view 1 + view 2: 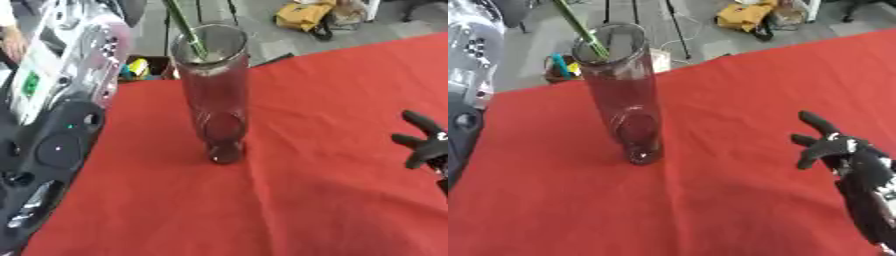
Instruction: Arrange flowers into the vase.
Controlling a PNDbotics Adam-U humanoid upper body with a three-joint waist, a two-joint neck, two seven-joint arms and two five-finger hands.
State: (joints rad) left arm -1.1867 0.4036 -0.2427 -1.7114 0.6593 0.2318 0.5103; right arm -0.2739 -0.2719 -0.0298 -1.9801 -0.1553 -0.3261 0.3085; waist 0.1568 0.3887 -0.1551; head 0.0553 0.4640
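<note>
**A:** Right robot hand [833, 145] status?

**B:** Sits at the right edge above the red table [710, 200], fingers spread and relaxed, holding nothing. Forearm runs down to the lower right corner. It is well apart from the vase.

**A:** Left robot hand?

**B:** Not identifiable. The left arm [52, 145] fills the left side of the left eye view: black and silver housings and round joint covers, running from the top left down to the lower left corner. No fingers show, so its grip state can't be read.

**A:** Vase location?

**B:** The vase [214, 95] is a tall clear glass cylinder, upright on the table, left of centre and toward the far edge. Red cloth shows through the glass, so it looks dark red.

**A:** Flowers?

**B:** One green stem [584, 32] is in the vase. It leans up and to the left out of the mouth and runs off the top edge. The bloom is out of view.

**A:** Anything else?

**B:** Beyond the far table edge there is grey floor with a yellow bag [306, 17] on it.
</note>
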